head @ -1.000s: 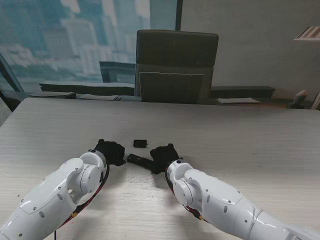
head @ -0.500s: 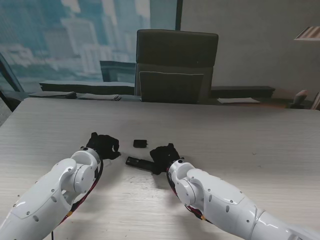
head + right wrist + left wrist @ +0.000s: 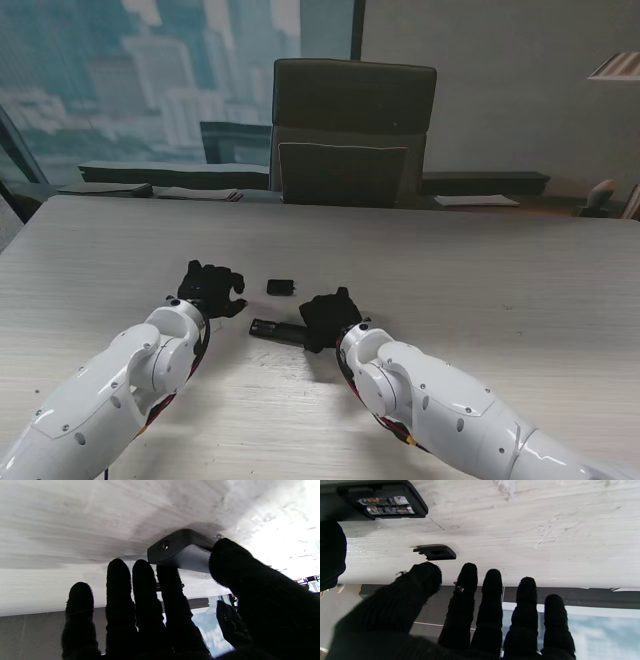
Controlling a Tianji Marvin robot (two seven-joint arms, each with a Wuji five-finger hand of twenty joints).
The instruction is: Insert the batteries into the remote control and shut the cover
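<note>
the remote (image 3: 275,329) lies crosswise on the worktop (image 3: 480,270), right hand (image 3: 328,316) pinching its right end, batteries seated. the cover (image 3: 280,287) sits just beyond the left hand (image 3: 210,288), nearer to its spread, empty fingers (image 3: 467,580).

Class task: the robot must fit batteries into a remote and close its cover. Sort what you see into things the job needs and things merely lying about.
Needed for the job:
remote control
batteries, seated in its open bay
battery cover, lying loose
right robot hand, gripping the remote
left robot hand, empty

Just there:
office chair
papers
</note>
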